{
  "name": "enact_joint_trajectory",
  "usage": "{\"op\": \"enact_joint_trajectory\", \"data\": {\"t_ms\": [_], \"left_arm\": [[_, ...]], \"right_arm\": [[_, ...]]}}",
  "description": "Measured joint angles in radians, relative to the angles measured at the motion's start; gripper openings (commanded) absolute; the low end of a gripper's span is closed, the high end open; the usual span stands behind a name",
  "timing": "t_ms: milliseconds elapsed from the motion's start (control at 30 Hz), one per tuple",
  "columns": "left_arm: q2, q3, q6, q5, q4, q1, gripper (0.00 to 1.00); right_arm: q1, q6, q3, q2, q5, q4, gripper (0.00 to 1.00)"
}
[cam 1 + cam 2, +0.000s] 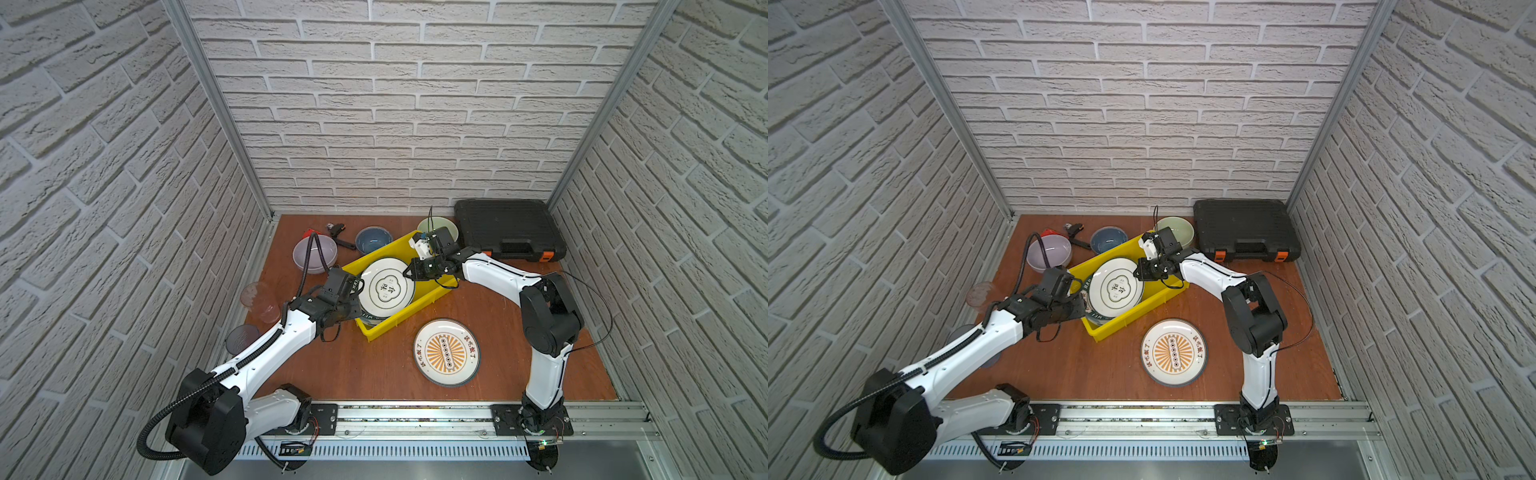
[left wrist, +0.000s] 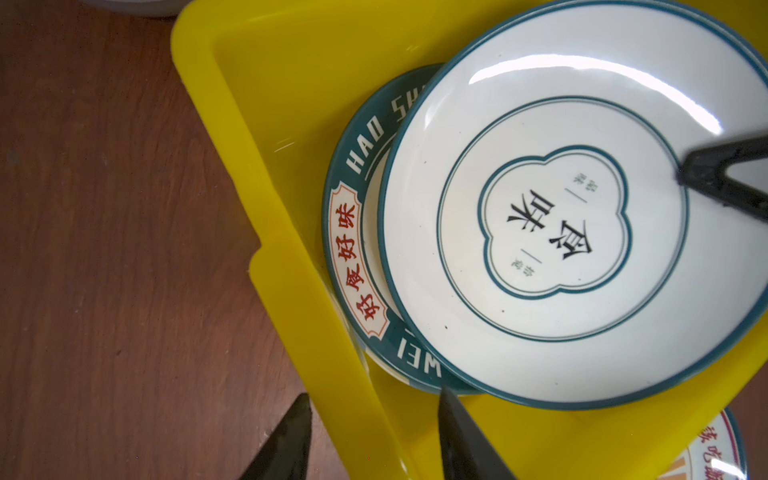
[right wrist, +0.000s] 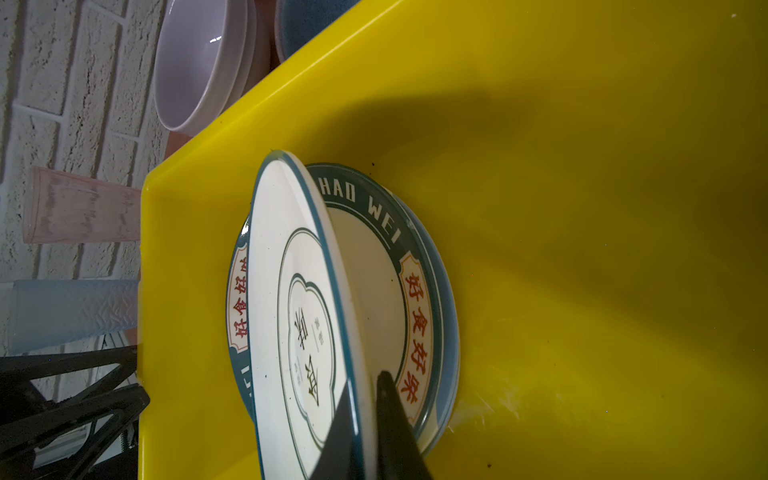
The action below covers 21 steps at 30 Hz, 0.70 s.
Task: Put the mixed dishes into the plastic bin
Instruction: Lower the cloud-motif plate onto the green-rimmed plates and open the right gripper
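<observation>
We saw bright, even light from above, and the brick walls (image 1: 83, 166) bent near the edges in both top views. Glare shone on the white plate (image 2: 552, 232), and a dark shadow lay inside the yellow bin (image 3: 582, 208).

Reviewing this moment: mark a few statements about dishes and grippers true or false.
The right gripper is shut on the rim of the teal-rimmed white plate, tilted in the yellow bin. True.
The orange sunburst plate lies in the bin. False: it lies on the table, outside it.
The left gripper has one finger on each side of the bin's wall. True.
The lilac bowl is stacked in the bin. False: it stands on the table beside the bin.
</observation>
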State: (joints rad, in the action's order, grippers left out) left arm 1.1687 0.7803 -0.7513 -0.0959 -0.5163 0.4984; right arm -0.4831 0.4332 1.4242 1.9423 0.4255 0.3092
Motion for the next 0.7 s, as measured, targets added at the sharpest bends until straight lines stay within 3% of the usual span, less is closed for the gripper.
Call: {"op": "enact_joint_trajectory", "data": {"t_ms": [700], "left_arm": [[0.015, 0.000, 0.000, 0.006, 0.000, -0.005, 0.48]], "right_arm": [[-0.026, 0.059, 0.029, 0.118, 0.022, -0.057, 0.21]]}}
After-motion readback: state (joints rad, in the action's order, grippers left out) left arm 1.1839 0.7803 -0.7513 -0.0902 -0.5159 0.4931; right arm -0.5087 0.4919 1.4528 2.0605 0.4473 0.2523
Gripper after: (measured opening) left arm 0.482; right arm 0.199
